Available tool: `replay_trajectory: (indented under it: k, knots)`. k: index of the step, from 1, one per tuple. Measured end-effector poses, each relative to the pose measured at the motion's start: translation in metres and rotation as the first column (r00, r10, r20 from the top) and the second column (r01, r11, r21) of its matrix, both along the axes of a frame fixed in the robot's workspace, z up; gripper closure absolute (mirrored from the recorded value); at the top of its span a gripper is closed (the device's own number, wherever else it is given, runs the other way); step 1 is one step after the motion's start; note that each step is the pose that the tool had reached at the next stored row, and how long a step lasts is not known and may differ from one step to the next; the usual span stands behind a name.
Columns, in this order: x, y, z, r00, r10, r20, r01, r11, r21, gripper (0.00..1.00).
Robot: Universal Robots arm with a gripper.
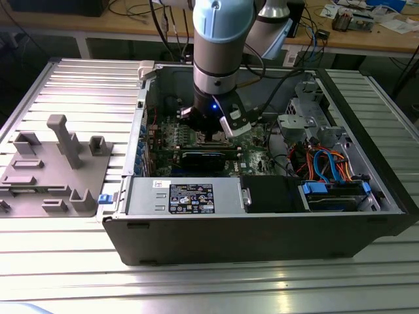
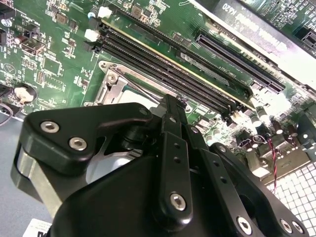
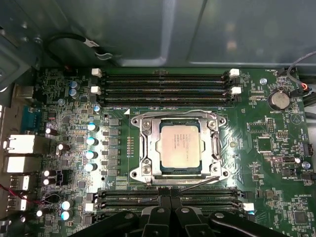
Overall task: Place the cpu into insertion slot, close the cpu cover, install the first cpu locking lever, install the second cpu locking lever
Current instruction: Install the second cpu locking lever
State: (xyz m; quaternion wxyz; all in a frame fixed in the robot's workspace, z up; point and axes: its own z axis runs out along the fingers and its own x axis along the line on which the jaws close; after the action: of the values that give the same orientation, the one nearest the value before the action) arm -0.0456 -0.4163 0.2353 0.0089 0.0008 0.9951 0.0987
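The cpu (image 3: 180, 146), a silver-grey square, lies in the insertion slot (image 3: 134, 118) on the green board. The cpu cover (image 3: 214, 148), a silvery frame, lies flat around it with the chip showing through its window. A thin metal lever rod (image 3: 200, 183) slants along the socket edge closest to my fingers. My gripper (image 3: 165, 198) is shut, its two black fingers pressed together just at that edge, by the rod's end. In the second wrist view the gripper (image 2: 170, 101) tips sit over the socket's metal rim (image 2: 112, 85). The exterior view shows the gripper (image 1: 213, 131) low inside the open computer case.
Long black memory slots (image 3: 165, 84) run on both sides of the socket. A coin battery (image 3: 279, 98) and capacitors (image 3: 91, 140) stand nearby. The case walls (image 1: 262, 229), drive cage with blue and orange cables (image 1: 330, 170) and a grey fixture plate (image 1: 59, 170) surround the work area.
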Motion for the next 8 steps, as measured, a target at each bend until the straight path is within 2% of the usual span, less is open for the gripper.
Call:
replay_trajectory:
  k: [3, 8]
  knots:
    - [-0.0001, 0.0000, -0.0007, 1.0000, 0.000, -0.0004, 0.000, 1.0000, 0.0001, 0.89]
    - [-0.0007, 0.0000, -0.0024, 1.0000, 0.000, -0.0052, 0.000, 1.0000, 0.0001, 0.89]
